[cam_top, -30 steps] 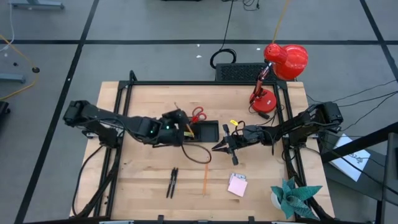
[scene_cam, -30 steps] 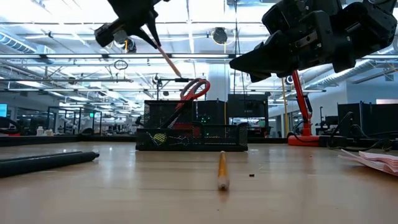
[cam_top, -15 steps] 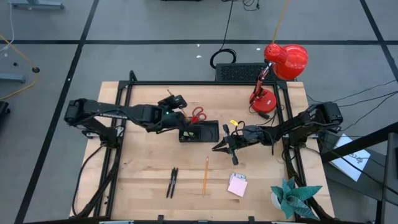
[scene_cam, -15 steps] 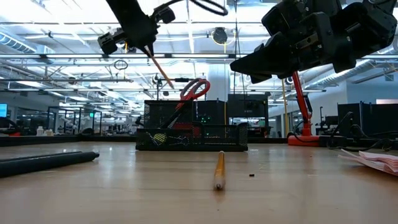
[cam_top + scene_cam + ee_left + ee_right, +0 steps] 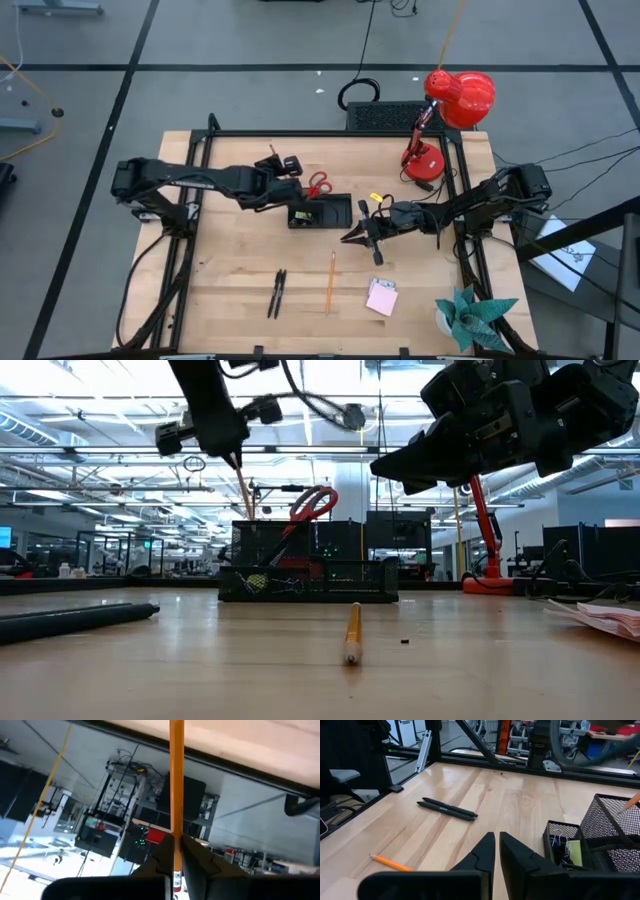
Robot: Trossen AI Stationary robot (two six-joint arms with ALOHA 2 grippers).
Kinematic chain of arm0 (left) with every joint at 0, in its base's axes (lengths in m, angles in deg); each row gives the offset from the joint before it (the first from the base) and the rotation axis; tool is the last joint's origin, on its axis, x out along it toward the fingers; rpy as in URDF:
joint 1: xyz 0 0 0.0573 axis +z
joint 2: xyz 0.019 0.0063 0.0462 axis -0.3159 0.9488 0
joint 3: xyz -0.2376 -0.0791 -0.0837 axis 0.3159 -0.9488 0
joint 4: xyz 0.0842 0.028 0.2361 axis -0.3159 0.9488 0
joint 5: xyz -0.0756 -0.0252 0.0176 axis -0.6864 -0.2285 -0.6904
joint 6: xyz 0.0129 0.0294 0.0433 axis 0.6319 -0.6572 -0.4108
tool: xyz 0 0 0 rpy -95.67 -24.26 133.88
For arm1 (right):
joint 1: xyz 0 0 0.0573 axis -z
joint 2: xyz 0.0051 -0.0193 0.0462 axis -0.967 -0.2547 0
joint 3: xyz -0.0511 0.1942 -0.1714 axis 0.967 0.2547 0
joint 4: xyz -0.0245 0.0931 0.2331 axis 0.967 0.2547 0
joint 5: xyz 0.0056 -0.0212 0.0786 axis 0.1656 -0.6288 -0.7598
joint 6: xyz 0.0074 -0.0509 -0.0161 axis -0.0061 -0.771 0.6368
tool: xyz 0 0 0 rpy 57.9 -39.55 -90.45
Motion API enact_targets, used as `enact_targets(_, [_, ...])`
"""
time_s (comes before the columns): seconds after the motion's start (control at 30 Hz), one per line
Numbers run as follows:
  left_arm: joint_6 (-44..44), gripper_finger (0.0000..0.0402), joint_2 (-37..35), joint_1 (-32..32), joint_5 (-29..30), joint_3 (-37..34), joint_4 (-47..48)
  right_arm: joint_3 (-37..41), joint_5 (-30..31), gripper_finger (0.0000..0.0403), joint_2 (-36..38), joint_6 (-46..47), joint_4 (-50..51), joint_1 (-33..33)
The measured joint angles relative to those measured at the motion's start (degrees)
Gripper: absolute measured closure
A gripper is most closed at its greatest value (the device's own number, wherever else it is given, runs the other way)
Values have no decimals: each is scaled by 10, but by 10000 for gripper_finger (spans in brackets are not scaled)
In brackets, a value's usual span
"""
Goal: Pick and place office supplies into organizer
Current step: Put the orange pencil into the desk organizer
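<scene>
The wooden table carries everything, and the black mesh organizer sits near its middle, between the two claws. The left gripper hangs above the table just left of the organizer's taller section, clenched on an orange pencil that runs straight out past its fingers; from table height that pencil slants down toward the mesh. The red-handled scissors stand in the taller section, just right of this claw. The right gripper hovers just right of the organizer, clenched on nothing. Toward the table's front edge from it lie a pink sticky-note pad, a second pencil and two black pens, all well apart from the organizer
</scene>
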Motion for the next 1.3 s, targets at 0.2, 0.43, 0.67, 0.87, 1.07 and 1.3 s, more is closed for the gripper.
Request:
enact_targets(0.2, [-46, 378, 32, 11, 5, 0, -34, 0, 3, 383, 0, 0, -6, 0])
enact_targets(0.43, [-89, 378, 71, 10, 11, 0, -63, 0, 3, 383, 0, -3, -6, 1])
enact_targets(0.67, [-118, 378, 80, -1, 6, 0, -60, 0, 44, 383, 0, -11, 3, 1])
enact_targets(0.87, [-134, 378, 85, -10, -7, 0, -46, 0, 45, 383, 0, -27, 3, 1])
enact_targets(1.07, [-137, 378, 113, -10, 16, 1, -57, 0, 46, 383, 0, -30, -2, 1])
enact_targets(1.3, [-113, 378, 136, -12, 41, 0, -95, 0, 46, 383, 0, -29, 6, 1])
